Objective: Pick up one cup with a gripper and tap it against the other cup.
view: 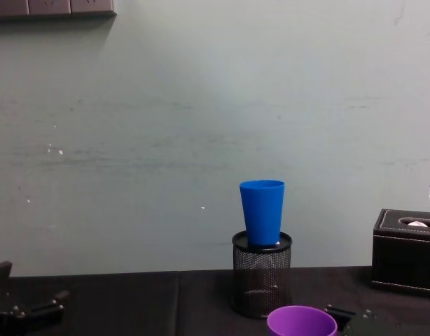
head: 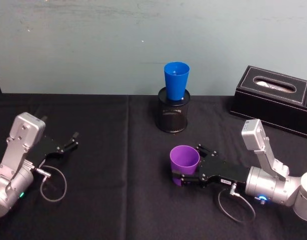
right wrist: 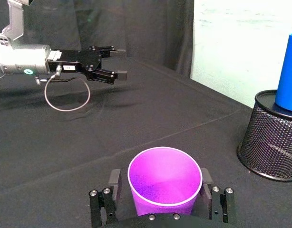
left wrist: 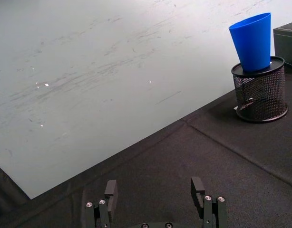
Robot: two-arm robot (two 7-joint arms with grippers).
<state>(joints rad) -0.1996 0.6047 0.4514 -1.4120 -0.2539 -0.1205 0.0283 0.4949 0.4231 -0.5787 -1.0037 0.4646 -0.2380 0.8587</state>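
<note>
The right claw [head: 185, 175] sits around the upright purple cup [head: 184, 159] — fingers at either side of it, touching or not I cannot tell. The left claw [head: 73, 140] rests spread apart, holding nothing.

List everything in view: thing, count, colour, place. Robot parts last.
purple cup: one, purple, upright on the table, between the right gripper's fingers
blue cup: one, blue, standing on top of the upturned pen holder
pen holder: one, black mesh, table centre, near the wall
tissue box: one, black, far right
table: one, black cloth
left gripper: one, black, open, parked on the left
right gripper: one, black, around the purple cup
</note>
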